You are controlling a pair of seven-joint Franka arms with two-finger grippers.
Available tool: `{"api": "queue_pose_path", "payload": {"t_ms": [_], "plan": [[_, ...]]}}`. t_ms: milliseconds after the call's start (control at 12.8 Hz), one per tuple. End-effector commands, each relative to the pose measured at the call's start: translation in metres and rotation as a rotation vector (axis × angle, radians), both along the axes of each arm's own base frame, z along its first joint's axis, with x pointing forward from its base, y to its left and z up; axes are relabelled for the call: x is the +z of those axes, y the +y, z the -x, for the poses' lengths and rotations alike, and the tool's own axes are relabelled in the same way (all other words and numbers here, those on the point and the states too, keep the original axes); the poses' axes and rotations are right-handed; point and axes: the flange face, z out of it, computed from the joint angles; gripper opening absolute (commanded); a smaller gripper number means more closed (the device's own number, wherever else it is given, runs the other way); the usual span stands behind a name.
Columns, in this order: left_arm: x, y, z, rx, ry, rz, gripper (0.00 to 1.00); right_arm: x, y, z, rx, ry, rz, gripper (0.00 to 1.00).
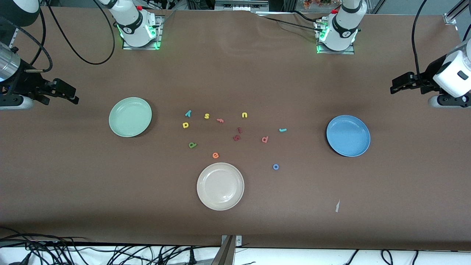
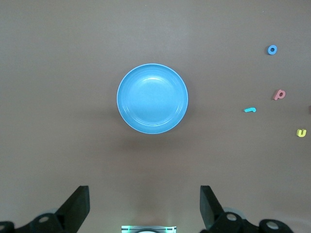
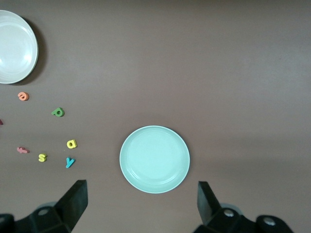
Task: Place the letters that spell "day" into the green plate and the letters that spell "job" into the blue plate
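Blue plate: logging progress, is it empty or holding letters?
Empty. The blue plate shows only bare surface in front and left wrist views.

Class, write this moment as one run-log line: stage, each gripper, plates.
stage: start, nothing sorted | left gripper: open, over table near blue plate | right gripper: open, near green plate | both plates: no letters
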Motion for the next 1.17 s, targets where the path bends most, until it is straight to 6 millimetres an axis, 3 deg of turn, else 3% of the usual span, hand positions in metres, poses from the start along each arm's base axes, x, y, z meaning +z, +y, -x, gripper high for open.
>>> {"api": "queue_pose_path", "payload": {"t_ms": [0,312,937,1093], "plan": [[0.001,0.001,0.003,-0.018,0.004,0.017,1.00,0.003,-0.002,0.005,-0.003,-0.001,-0.003,1.00],[0.001,0.002,0.003,-0.016,0.005,0.017,1.00,0.004,0.008,0.006,0.015,0.002,0.001,1.00],[0.000,0.002,0.003,-0.016,0.007,0.017,1.00,0.006,0.003,0.005,0.022,0.001,0.027,1.00],[0.000,0.002,0.003,-0.016,0.007,0.017,1.00,0.020,0.005,0.009,0.028,0.020,0.036,1.00]]}}
